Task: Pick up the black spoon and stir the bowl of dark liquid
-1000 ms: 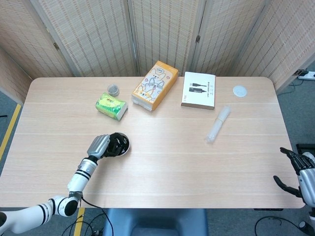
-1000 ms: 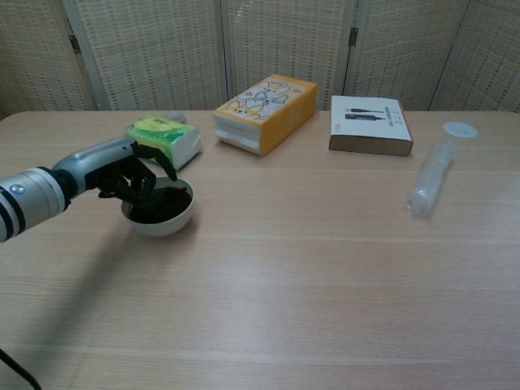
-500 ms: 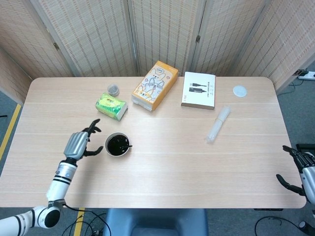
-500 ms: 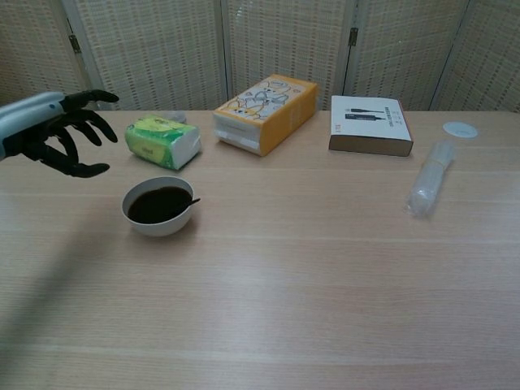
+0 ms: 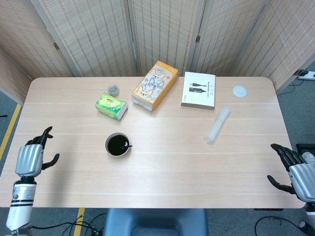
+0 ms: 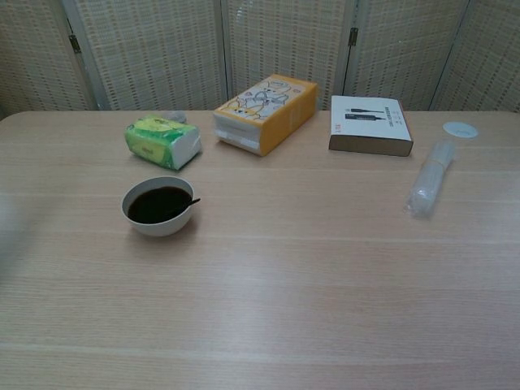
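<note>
Left hand [image 5: 29,158]: we see fingers spread, empty, at the counter's [image 5: 162,172] left edge.
Right hand [image 5: 294,171]: fingers apart, empty, past the right edge.
Spoon [image 6: 185,205]: resting in the bowl [image 6: 158,222], well apart from both hands.

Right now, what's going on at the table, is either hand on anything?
Neither hand is handling anything. The left hand hangs open over the table's left side, and the right hand sits open at the right edge. The black spoon rests in the bowl of dark liquid, its handle leaning on the rim. Behind it lie a green tissue pack, an orange box and a white box, untouched.
</note>
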